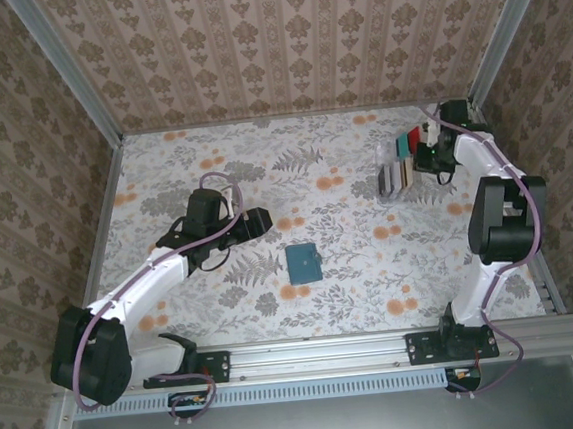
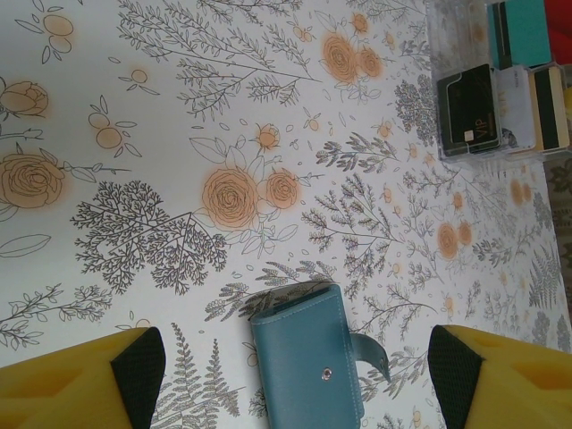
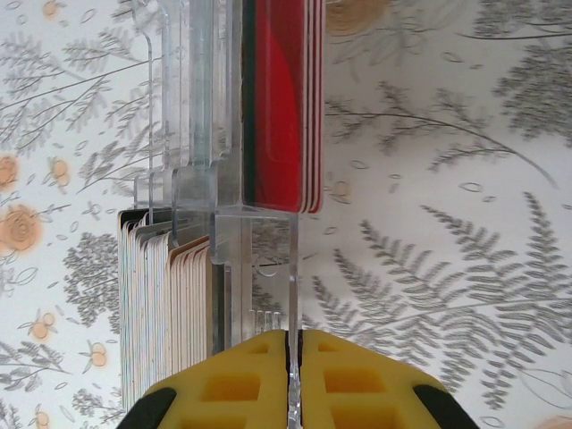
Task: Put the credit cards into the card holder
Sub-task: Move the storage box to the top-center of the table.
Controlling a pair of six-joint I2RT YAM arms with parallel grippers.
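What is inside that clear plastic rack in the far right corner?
The rack holds cards standing on edge: red cards, teal cards, a black card, whitish-beige stacks. Packed tight, most faces are hidden.

Top camera: high up, above and behind the arms, looking down and forward. It is far away, so it sees the whole table (image 1: 354, 299), with the card holder (image 1: 303, 263) near the middle.
Left wrist camera: rides on the left arm, left of the card holder (image 2: 308, 357). It looks down and across the table, quite near. The left fingers (image 2: 80, 384) poke in at the bottom, one on each side of the card holder.
Right wrist camera: hangs over the clear tray (image 3: 206, 134), far right of and behind the card holder. It looks straight down, very near. The right fingers (image 3: 241, 384) show at the bottom.
Shared: the top and left wrist cameras both see the card holder. All three see the clear tray (image 1: 403, 164) (image 2: 447, 36).
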